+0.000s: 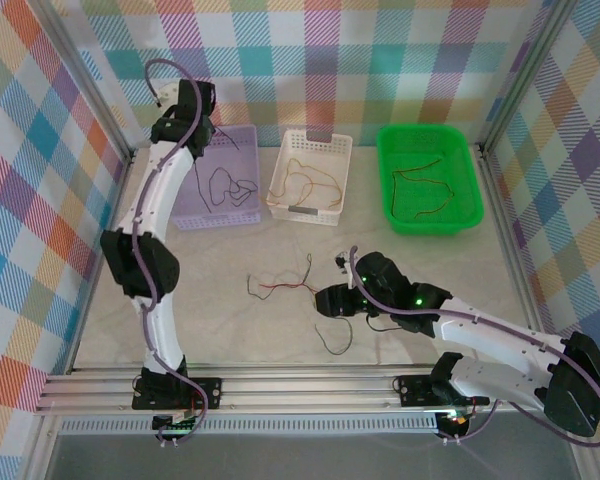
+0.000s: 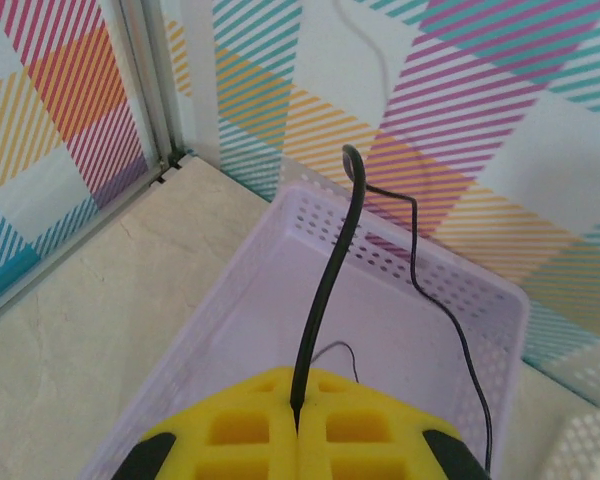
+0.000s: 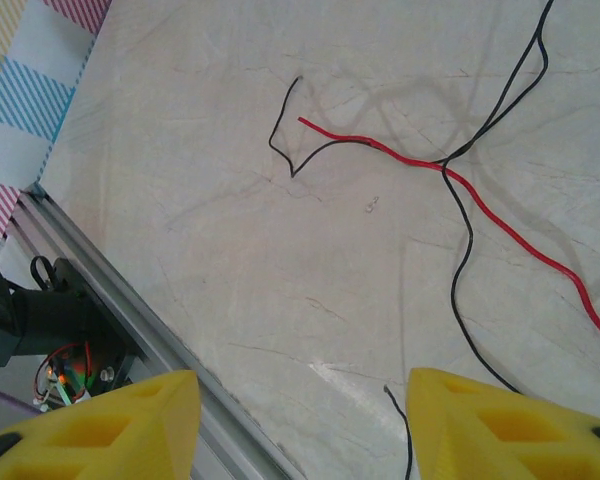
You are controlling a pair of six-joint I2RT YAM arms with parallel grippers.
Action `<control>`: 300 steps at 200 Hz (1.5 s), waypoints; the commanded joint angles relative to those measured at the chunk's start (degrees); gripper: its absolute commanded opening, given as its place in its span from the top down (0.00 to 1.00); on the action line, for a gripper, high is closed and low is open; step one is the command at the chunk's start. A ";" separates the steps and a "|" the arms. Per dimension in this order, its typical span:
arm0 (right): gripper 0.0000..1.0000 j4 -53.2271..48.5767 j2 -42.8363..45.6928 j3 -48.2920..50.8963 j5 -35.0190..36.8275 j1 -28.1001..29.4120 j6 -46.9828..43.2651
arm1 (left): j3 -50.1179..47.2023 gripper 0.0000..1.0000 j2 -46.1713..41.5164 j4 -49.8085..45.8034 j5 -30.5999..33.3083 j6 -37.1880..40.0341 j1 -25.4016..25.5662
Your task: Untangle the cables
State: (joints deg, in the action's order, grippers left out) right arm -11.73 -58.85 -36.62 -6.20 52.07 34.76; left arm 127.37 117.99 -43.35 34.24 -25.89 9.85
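Two cables [image 3: 500, 225], red and black, cross on the surface [image 3: 230, 250] under my wide right pincer [image 3: 300, 420]. My left pincer [image 2: 298, 420] clamps another black wire [image 2: 325, 290] over the purple basket [image 2: 230, 330], upper left from above; I'd lower before releasing.

2 yellow fingers [image 3: 100, 425] stand apart, and beyond them a red cable [image 3: 380, 146] crosses a black cable [image 3: 467, 250].

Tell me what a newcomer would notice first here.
The left gripper, shut on a black cable, holds it over the lavender basket at far left. The right gripper hangs open above a red cable crossing a loose black cable on the table. A bright green basket sits far right.
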 commanded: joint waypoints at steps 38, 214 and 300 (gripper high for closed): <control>0.44 -0.15 0.46 0.31 -1.64 1.88 0.65 | 7.67 1.00 11.21 -0.22 5.47 -0.48 -1.03; 0.44 -7.25 -5.65 -2.49 3.66 2.24 2.84 | -2.16 0.42 6.59 -5.08 -13.34 -5.27 -0.86; 0.44 -9.06 -8.21 -1.02 4.39 3.21 3.58 | -7.36 0.28 -6.34 -10.91 -21.02 -7.41 -0.88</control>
State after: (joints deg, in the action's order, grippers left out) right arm -19.00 -65.52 -37.89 -3.29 54.28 38.22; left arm 123.68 119.98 -51.88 16.88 -31.35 9.32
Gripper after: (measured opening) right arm 0.558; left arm 0.691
